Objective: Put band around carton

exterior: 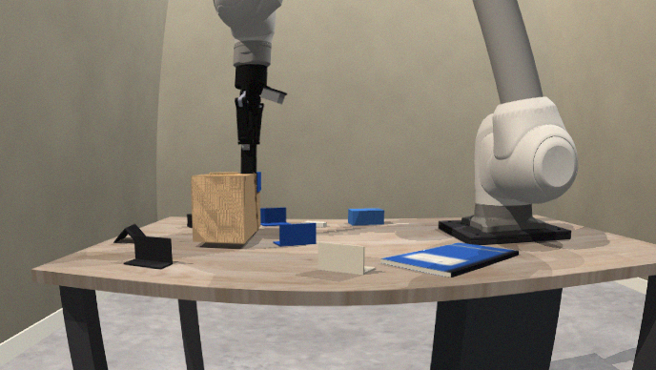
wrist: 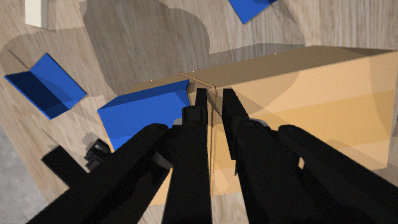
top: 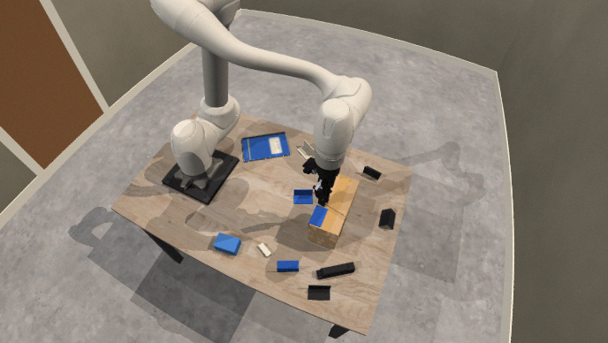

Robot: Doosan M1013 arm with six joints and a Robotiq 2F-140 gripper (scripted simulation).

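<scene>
The tan carton stands on the table; shadow shows under its lower edge, and whether it is fully level I cannot tell. The blue corner guard sits over the top long edge near one end. The thin tan band crosses the carton beside the guard, not over it, and stands out from the top edge. My gripper points down at that edge, fingers slightly apart on either side of the band, with a narrow gap visible. The band's lower run is hidden.
Loose blue guards lie beside the carton. Black guards, a long black object, a blue box, a white block, a cream guard and a blue book stand around.
</scene>
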